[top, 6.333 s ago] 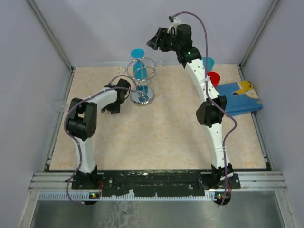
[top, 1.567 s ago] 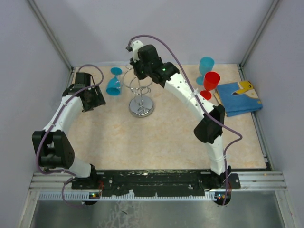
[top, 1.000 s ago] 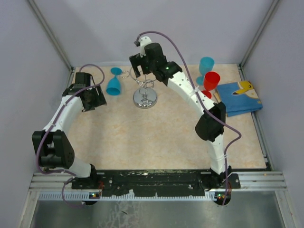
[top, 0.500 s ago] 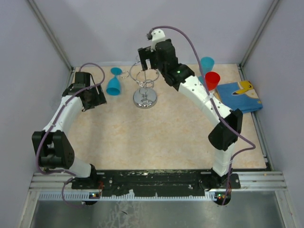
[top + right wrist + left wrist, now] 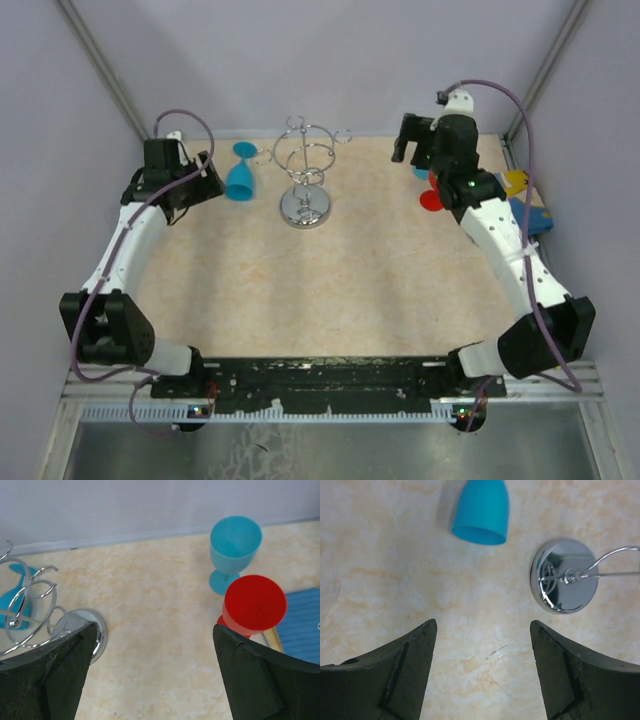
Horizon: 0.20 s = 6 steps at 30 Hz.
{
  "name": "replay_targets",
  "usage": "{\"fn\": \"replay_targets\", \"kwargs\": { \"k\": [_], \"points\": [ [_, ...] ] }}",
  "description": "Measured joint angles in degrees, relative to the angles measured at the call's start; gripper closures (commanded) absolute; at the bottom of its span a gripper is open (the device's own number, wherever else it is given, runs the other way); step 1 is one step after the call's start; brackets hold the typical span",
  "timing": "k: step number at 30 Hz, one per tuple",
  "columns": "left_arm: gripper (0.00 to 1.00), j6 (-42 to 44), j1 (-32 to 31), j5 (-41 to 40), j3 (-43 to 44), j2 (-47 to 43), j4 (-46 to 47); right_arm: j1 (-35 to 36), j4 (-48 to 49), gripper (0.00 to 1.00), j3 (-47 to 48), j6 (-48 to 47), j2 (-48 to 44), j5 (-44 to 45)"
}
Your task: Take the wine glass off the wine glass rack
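The silver wire wine glass rack point(image 5: 305, 180) stands at the back middle of the table with nothing on its loops. A blue wine glass point(image 5: 240, 178) lies on its side on the table just left of the rack. In the left wrist view its bowl point(image 5: 481, 511) lies ahead of my fingers, with the rack's chrome base point(image 5: 565, 576) to the right. My left gripper point(image 5: 200, 180) is open and empty, just left of the glass. My right gripper point(image 5: 418, 148) is open and empty at the back right, away from the rack point(image 5: 30, 615).
An upright blue glass point(image 5: 234, 550) and a red glass point(image 5: 254, 605) stand at the back right, under my right gripper. A blue folded cloth point(image 5: 525, 205) lies by the right wall. Walls close in the back and sides.
My right arm has swung from above the rack to the back right, near the red and blue glasses. My left gripper has risen. The rack and the lying glass stayed put.
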Motion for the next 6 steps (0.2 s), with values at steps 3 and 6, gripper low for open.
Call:
{"fn": "replay_targets", "kwargs": {
  "k": [3,6],
  "points": [
    [0.18,0.0,0.0,0.5,2.0,-0.9,2.8,-1.1,-0.3,0.01,-3.5,2.3,-2.5,-4.2],
    [0.17,0.0,0.0,0.6,3.0,-1.8,4.1,0.1,-0.3,0.01,-4.5,3.1,-2.7,-7.7]
  ]
}}
